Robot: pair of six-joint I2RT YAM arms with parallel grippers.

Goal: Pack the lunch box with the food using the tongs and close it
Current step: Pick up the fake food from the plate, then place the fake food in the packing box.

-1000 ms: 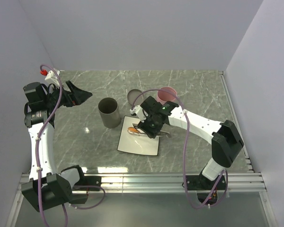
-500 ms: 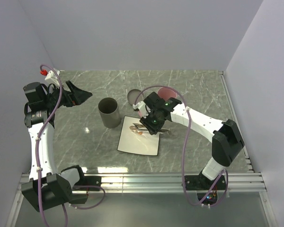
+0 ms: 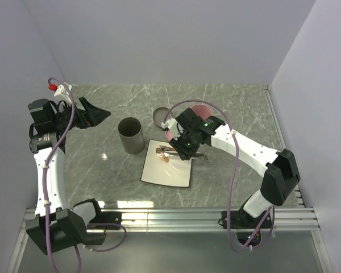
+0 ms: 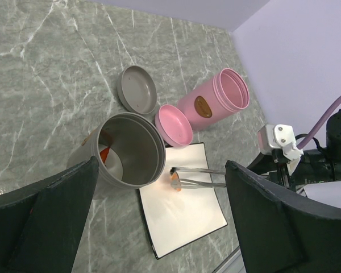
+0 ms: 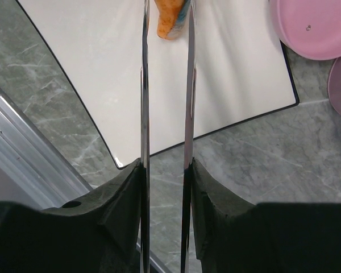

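squeezes tongs (image 5: 188, 85) tighter in clamped right fingers (image 5: 119, 216), closing on orange-red piece (image 5: 169, 21) on plate (image 5: 91, 85) for lifting; holds left fingers (image 4: 40, 227) apart.

tongs (image 5: 144, 85): shiny metal | plate (image 5: 233, 62): glossy white | table (image 5: 51, 114): smooth marble-look

Slim silver tongs (image 5: 145, 85) reach over the white plate (image 5: 233, 57), their arms squeezed nearly parallel by the right gripper (image 5: 166, 170). The tips pinch a small orange piece of food (image 5: 169, 20); it may rest on the plate or hang just above. The grey round lunch box (image 4: 131, 151) stands upright, open, beside the plate.
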